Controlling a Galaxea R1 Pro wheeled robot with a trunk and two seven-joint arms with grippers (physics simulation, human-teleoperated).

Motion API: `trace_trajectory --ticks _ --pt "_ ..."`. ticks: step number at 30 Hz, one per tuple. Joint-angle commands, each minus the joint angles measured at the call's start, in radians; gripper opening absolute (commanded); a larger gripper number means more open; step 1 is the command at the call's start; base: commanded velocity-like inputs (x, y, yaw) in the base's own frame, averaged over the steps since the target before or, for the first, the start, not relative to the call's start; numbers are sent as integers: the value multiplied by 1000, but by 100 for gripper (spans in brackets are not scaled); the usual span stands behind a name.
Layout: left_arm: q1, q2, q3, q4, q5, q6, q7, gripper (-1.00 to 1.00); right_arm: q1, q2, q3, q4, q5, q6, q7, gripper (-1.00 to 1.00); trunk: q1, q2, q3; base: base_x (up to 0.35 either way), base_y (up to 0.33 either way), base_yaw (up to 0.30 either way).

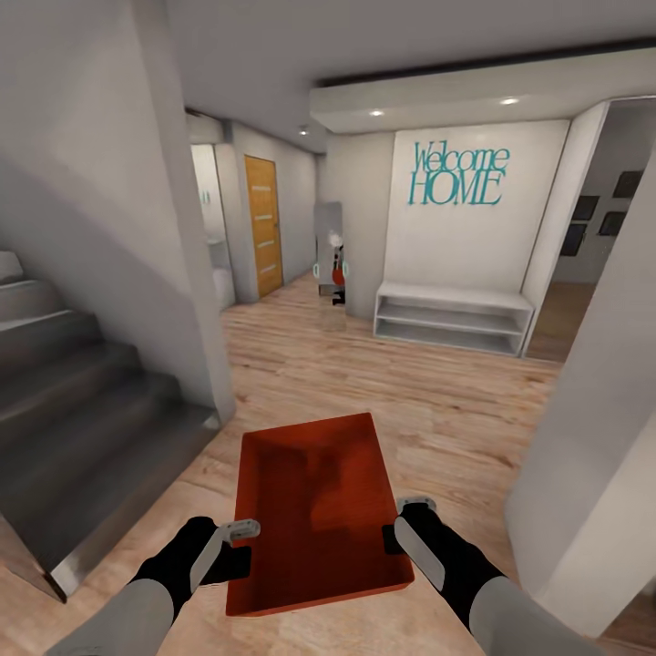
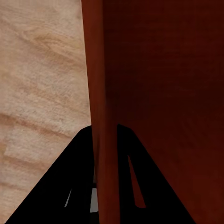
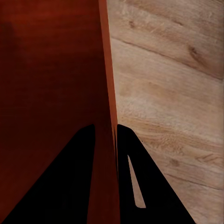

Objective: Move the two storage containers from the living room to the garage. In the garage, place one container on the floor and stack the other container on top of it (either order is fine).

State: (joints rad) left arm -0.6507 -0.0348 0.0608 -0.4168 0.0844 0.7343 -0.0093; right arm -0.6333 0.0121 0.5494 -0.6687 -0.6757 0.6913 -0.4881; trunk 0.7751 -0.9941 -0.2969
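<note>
Orange-red bin, aka the storage container [image 1: 314, 510], is up off the wood plank flooring [image 1: 437, 401] in the head view, carried out front with the left hand [image 1: 239, 539] on one long wall and the right hand [image 1: 401, 519] on the opposite one. Past the container there's a hallway: grey stairs [image 1: 82, 401] beside it, a white shelf unit [image 1: 451, 317] under the teal "Welcome HOME" lettering [image 1: 458, 173], and an orange door [image 1: 262, 223] further back. No garage in sight yet, so this looks like the hauling leg.

Left wrist view: the left hand's fingers [image 2: 135, 177] straddle the container's wall [image 2: 102, 93], one inside, one outside, clamped on it.

Right wrist view: same deal, fingers [image 3: 135, 177] pinched shut on the wall [image 3: 108, 93], planks passing below.

My take: keep both arms level and at a fixed spread while driving, since any twist could pry a thin wall out of a pinch. Go easy around the white wall corner [image 1: 583, 437] right next to the container.
</note>
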Motion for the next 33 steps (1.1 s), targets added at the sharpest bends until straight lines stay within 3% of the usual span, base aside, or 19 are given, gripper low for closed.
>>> trace_trajectory --ticks 1,33 --pt "-1 -4 7 -2 15 5 3 -100 0 0 12 0 -18 3 -9 -100 1 -1 -1 335 0 0" --pt "-1 -4 7 -2 15 5 3 -100 0 0 12 0 -19 3 -9 -100 1 -1 -1 335 0 0"
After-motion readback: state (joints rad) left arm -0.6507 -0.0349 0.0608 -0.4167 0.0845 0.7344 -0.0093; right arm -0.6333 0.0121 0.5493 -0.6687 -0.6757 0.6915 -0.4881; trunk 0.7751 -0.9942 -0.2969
